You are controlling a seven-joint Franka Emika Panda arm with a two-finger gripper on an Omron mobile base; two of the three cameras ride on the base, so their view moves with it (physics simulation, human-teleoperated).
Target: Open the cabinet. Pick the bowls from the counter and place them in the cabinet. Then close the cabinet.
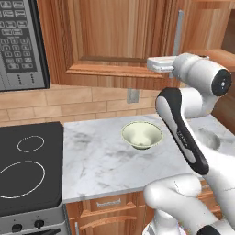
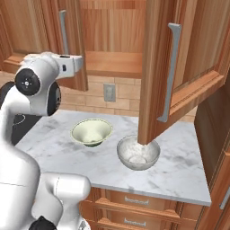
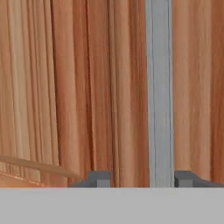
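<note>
The reddish-brown wooden cabinet with raised-panel doors hangs on the wall above the table. In the right base view its right door stands swung out edge-on over the table, showing the wooden shelf inside, while the left door hangs beside the opening. Each door carries a long vertical silver bar handle.

The white marble table with grey veins and a wooden front lies below, with a black stove top at its left edge and bare marble ahead of the bowls.

The pale cream-green round bowl sits upright near the middle of the table. The grey-white speckled round bowl stands just to its right, below the open door's lower corner.

The gripper is raised at the left door, its fingers spread either side of the handle, not pinching it.
</note>
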